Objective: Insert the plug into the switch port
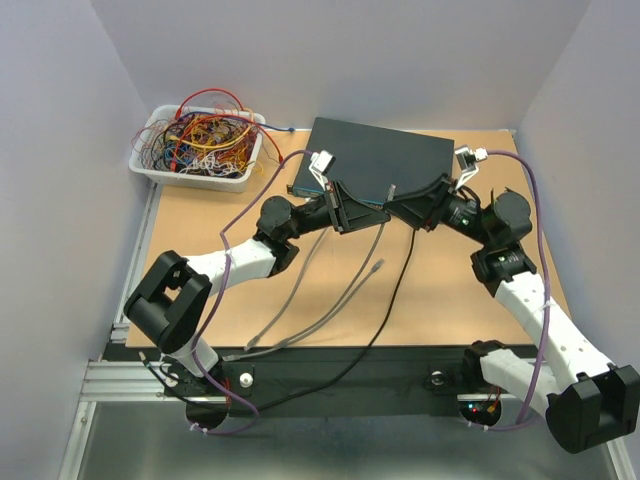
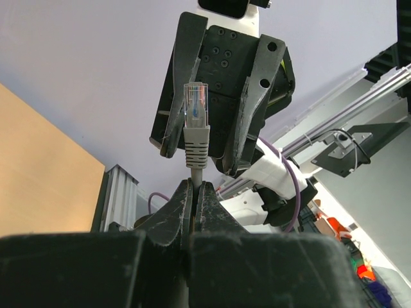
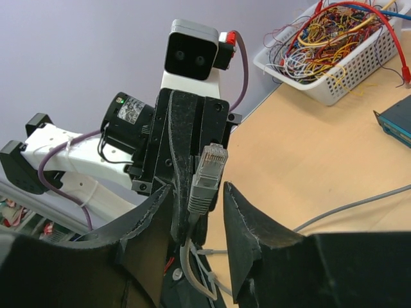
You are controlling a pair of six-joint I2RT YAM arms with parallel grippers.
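Observation:
The switch (image 1: 385,155) lies flat at the back middle of the table, and its teal corner shows in the right wrist view (image 3: 395,122). My left gripper (image 2: 194,186) is shut on the grey cable just below its clear-tipped plug (image 2: 196,119), which sticks up past the fingertips. My right gripper (image 3: 197,187) is open, one finger on each side of the same plug (image 3: 209,170), not closed on it. In the top view both grippers meet in front of the switch, left (image 1: 358,205) and right (image 1: 408,210). The ports are hidden behind the grippers.
A white tray (image 1: 195,145) full of tangled coloured wires stands at the back left. Grey cables trail over the table toward the near edge, one ending in a loose plug (image 1: 377,267). A black cable (image 1: 395,290) runs down to the front rail.

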